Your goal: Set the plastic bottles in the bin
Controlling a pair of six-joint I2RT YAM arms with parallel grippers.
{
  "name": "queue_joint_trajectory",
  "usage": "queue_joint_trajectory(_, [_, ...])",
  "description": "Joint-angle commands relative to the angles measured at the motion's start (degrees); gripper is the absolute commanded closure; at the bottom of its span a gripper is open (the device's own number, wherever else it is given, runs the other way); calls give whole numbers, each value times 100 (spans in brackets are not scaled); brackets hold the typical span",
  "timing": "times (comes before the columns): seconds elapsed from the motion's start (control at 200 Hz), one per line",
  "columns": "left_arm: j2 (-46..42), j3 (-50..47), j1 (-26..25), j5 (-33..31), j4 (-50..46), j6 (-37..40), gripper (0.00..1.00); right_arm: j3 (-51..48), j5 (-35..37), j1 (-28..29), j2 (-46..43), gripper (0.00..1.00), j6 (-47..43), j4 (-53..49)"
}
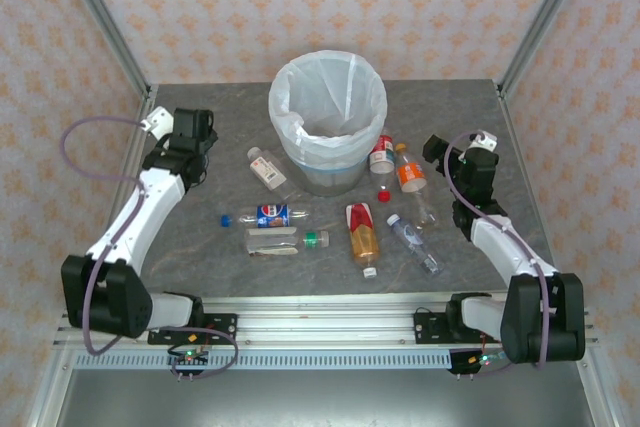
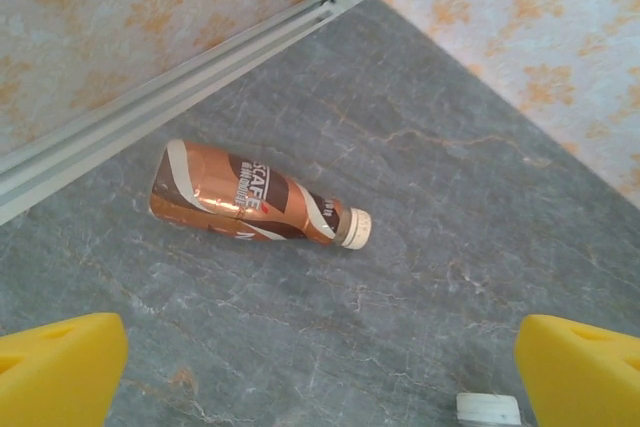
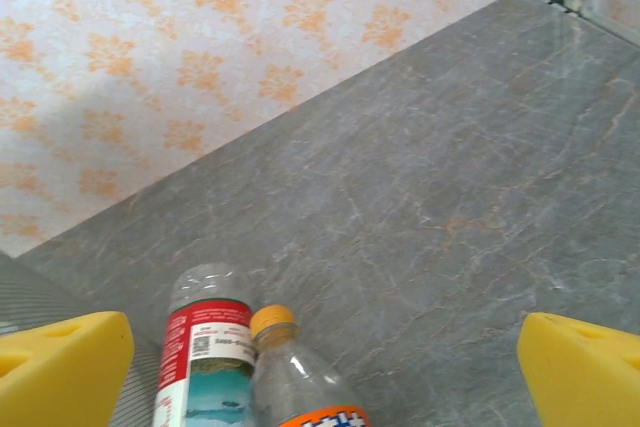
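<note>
Across the table (image 1: 310,282), the bin (image 1: 330,172) stands upper centre, with bottles (image 1: 272,215) strewn below and to the right of it. Our left gripper (image 2: 320,377) is spread wide and empty. The brown bottle (image 2: 250,205) lies on its side mid-frame, above the fingers and well apart. We judge it best to turn the wrist so the fingers close across its body, not along it. Our right gripper (image 3: 320,377) gapes empty too, with the red-label bottle (image 3: 208,352) and orange-cap bottle (image 3: 290,372) touching at lower left. A white cap (image 2: 488,409) sits bottom right.
</note>
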Motion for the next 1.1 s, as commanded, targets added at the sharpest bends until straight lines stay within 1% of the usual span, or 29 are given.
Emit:
queue_joint_trajectory(0.0, [411, 614, 153, -543, -1099, -268, 0, 172, -393, 19, -159, 1, -16, -184])
queue_joint_trajectory(0.04, [587, 837, 302, -440, -1114, 186, 0, 181, -459, 22, -202, 1, -79, -270])
queue_joint_trajectory(0.09, [814, 1109, 573, 152, -1093, 921, 0, 166, -477, 26, -269, 1, -143, -361])
queue_joint_trajectory(0.145, [1148, 1516, 863, 660, -1341, 1537, 0, 139, -399, 30, -338, 1, -180, -438])
queue_joint_trajectory(0.23, [1716, 2237, 1244, 1029, -1956, 2229, 0, 31, -173, 32, -428, 1, -160, -445])
queue_joint_trajectory(0.285, [2033, 2581, 1451, 1261, -2146, 2662, 0, -64, -70, 26, -460, 1, -141, -370])
queue_joint_trajectory(0.41, [2616, 3071, 1954, 2404, -2330, 3582, 0, -229, 87, 31, -469, 1, -68, -206])
queue_joint_trajectory(0.475, [2928, 3290, 2050, 2516, -2415, 4079, 0, -258, 165, 33, -445, 1, -66, -162])
queue_joint_trajectory(0.52, [3095, 3491, 2054, 2626, -2591, 4558, 0, -258, 208, 30, -421, 1, -90, -174])
queue_joint_trajectory(0.56, [3423, 3647, 2053, 2674, -2789, 4957, 0, -250, 238, 29, -404, 1, -113, -177])
queue_joint_trajectory(0.631, [3618, 3729, 2055, 2737, -2930, 5532, 0, -250, 297, 27, -366, 1, -137, -177])
queue_joint_trajectory(0.696, [3720, 3686, 2057, 2567, -2836, 5859, 0, -242, 375, 26, -330, 1, -109, -173])
queue_joint_trajectory(0.741, [3800, 3697, 2073, 2561, -2811, 5990, 0, -245, 415, 27, -301, 1, -92, -168])
queue_joint_trajectory(0.831, [4030, 3777, 2137, 2990, -2768, 6067, 0, -225, 445, 33, -284, 1, -67, -186])
queue_joint_trajectory(0.891, [4281, 3959, 2138, 3200, -2904, 6143, 0, -216, 458, 26, -300, 1, -83, -239])
queue_joint_trajectory(0.961, [4564, 4165, 2141, 3328, -3091, 6206, 0, -188, 499, 29, -344, 1, -115, -362])
queue_joint_trajectory(1.096, [4667, 4088, 2148, 3654, -3091, 6278, 0, -241, 617, 27, -484, 1, -149, -484])
